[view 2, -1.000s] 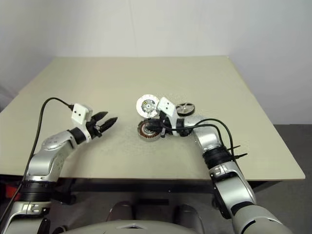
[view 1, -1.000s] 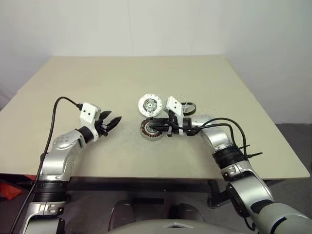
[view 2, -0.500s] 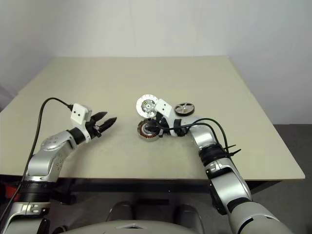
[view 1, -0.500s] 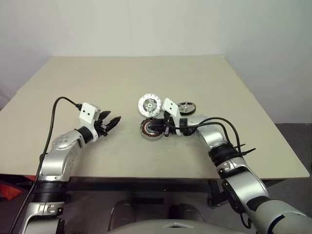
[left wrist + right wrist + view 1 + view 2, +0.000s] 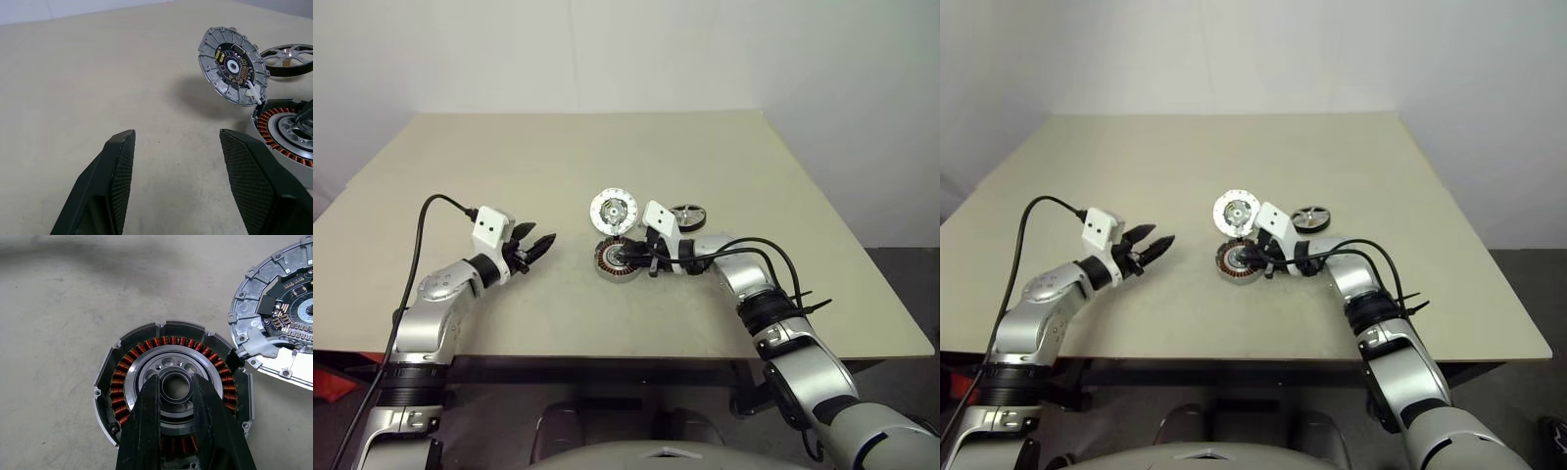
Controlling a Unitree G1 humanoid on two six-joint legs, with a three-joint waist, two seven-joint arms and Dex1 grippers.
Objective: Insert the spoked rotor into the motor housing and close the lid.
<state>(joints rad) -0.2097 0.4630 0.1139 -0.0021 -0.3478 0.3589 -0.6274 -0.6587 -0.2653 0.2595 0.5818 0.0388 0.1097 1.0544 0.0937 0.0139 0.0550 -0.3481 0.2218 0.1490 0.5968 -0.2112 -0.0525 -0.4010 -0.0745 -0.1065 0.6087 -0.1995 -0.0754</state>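
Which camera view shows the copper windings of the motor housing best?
The right wrist view: the motor housing lies close, nearly its whole winding ring visible. The left wrist view shows only one edge; the eye views show it small.

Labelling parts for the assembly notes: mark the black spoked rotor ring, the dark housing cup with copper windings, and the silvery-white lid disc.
Black spoked rotor ring [image 5: 688, 216]: left eye view, on its spoked face.
Dark housing cup with copper windings [image 5: 128, 360]: right wrist view, on the winding ring.
Silvery-white lid disc [image 5: 234, 65]: left wrist view, on its dark centre.
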